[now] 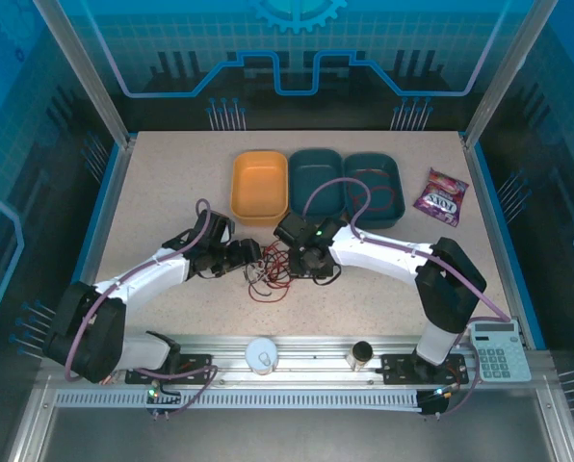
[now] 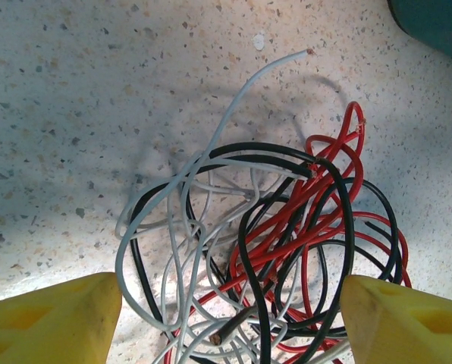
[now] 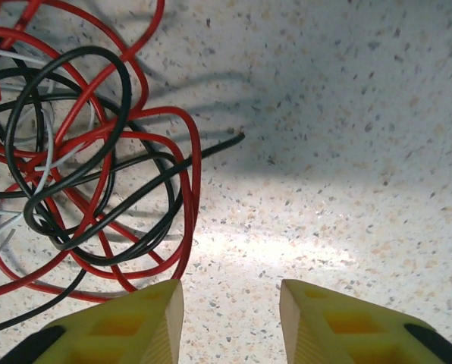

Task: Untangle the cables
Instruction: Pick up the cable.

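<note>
Three cables (image 2: 271, 227), one red, one white-grey, one black, knotted into one heap mid-table (image 1: 171, 183), between the two spread fingers of the left gripper (image 2: 230, 303); right gripper (image 3: 231, 303) parted too, pinching nothing, beside the heap.

The cables (image 1: 271, 272) on the table (image 1: 162, 183), just before three bins (image 1: 315, 154).

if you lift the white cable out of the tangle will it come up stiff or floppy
Likely floppy: the white cable lies in loose, slack loops on the table. Probably light, being so thin. It seems threaded through the red cable and black cable loops, so lifting may drag them along.
</note>
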